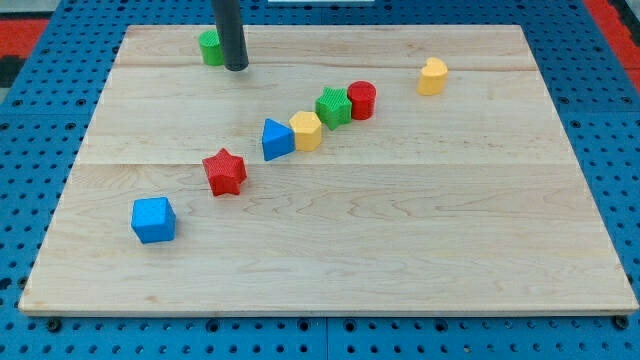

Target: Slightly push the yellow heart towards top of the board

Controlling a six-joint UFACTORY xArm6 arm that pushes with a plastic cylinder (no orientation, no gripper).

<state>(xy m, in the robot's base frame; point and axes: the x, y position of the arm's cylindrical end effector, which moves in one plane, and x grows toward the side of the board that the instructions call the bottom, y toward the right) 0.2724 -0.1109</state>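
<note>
Nearest the camera, a blue cube (153,220) is sitting on the counter (400,230). No pincer is showing, only the rod's tip (236,68) beside a green block (210,47). Well apart, the yellow heart (432,77) is waiting top right, seemingly unpushed.

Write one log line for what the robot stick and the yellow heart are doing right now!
my tip: top left, beside green block | yellow heart: top right, untouched, far from tip | push: not yet begun
</note>
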